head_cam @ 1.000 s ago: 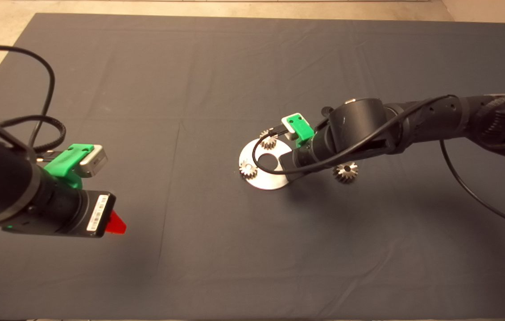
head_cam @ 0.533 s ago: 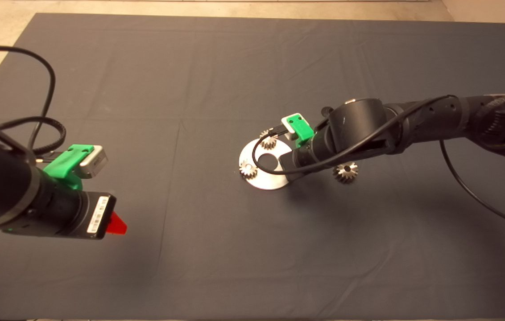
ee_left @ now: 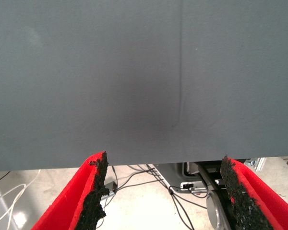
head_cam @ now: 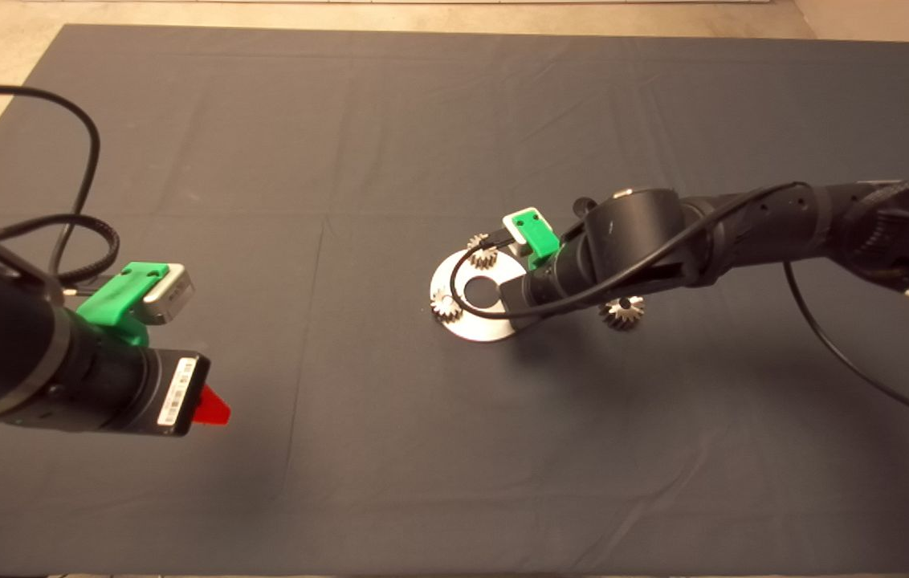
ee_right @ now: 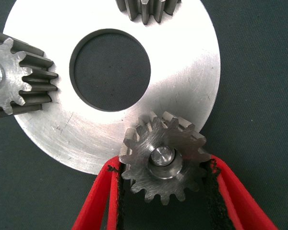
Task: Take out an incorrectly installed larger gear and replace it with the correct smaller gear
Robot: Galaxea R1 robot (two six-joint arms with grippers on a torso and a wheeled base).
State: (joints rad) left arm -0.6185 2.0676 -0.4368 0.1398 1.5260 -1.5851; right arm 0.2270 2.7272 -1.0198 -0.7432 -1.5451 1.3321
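Note:
A round steel plate with a central hole lies mid-mat. Two small spur gears stand on it. In the right wrist view a third one, the smaller gear, sits on a pin at the plate's rim. My right gripper is shut on it, a pad against each side. In the head view the right wrist hides that gear. The larger gear, dark with slanted teeth, lies on the mat just right of the plate, partly under the right arm. My left gripper hovers open and empty at the mat's left.
The dark mat covers the table, with pale floor beyond its far edge. Black cables loop from the left arm and hang under the right arm. The left wrist view shows bare mat and floor cables past its edge.
The right arm has lowered slightly over the plate's right side. The left arm has barely shifted. The gears on the plate and the larger gear have stayed put.

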